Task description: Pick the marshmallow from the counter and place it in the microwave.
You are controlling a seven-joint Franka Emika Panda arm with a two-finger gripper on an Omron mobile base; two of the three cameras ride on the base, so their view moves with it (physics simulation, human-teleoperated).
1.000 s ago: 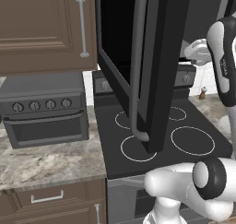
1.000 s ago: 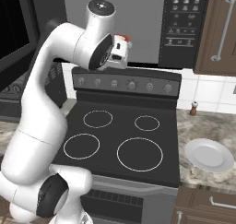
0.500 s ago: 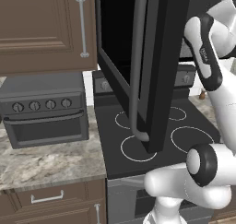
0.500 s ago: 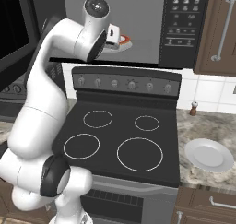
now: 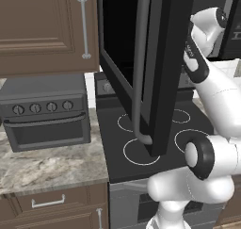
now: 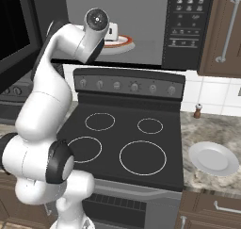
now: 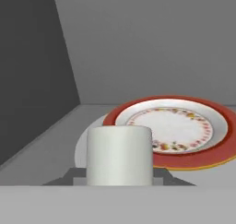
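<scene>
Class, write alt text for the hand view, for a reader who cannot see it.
A white cylindrical marshmallow sits between the gripper fingertips, inside the grey-walled microwave. Just beyond it lies a red-rimmed plate with a patterned white centre on the microwave floor.

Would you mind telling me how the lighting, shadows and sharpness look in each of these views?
Hand view: flat, even light, the marshmallow plain white and sharp-edged, one microwave wall darker than the others. Right base view: the plate casts only a soft shadow on the counter. Left base view: the microwave door's glass is pure black, with no glare.
</scene>
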